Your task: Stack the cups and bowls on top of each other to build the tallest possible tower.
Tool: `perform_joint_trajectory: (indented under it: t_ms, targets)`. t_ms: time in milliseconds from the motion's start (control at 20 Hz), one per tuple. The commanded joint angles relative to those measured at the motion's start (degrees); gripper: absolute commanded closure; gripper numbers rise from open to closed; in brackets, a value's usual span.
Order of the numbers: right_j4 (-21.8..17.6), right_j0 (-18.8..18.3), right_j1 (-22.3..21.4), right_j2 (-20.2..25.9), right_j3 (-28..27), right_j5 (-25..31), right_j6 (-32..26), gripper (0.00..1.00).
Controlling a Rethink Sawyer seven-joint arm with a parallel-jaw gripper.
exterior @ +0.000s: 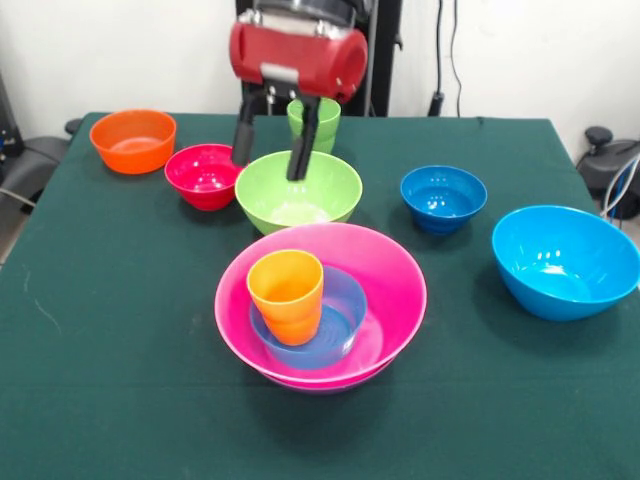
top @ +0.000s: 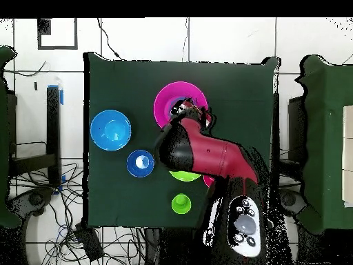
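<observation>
My gripper [exterior: 270, 148] hangs open and empty high above the wide pink bowl. Just behind the lime green bowl stands the light green cup [exterior: 314, 122], which also shows in the overhead view [top: 181, 203]. Nearer the camera, the orange cup [exterior: 286, 295] stands upright in a small light-blue bowl [exterior: 330, 325], nested in the wide pink bowl [exterior: 320, 270]. A thin purple rim shows under the pink bowl. In the overhead view the arm covers most of the lime green bowl [top: 185, 176] and part of the pink bowl [top: 169, 100].
A small red bowl [exterior: 205, 175] and an orange bowl [exterior: 132, 140] sit at the far left. A dark-blue bowl [exterior: 443, 197] and a large sky-blue bowl [exterior: 565, 262] sit on the right. The green cloth [exterior: 120, 350] covers the table.
</observation>
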Motion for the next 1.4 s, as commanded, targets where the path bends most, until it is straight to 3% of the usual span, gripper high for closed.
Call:
perform_joint_trajectory:
  t_ms: [50,700,1050,1400]
  targets:
    - [-2.17,-2.08,-6.83,7.52,11.47,8.91,0.94,0.00]
    - [3.45,6.49,-7.29,-1.84,14.43,9.45,10.65,0.00]
    - [6.44,7.74,-8.82,-0.33,17.88,9.11,10.99,0.00]
    - [8.17,3.68,-8.45,5.34,21.89,9.38,7.52,0.00]
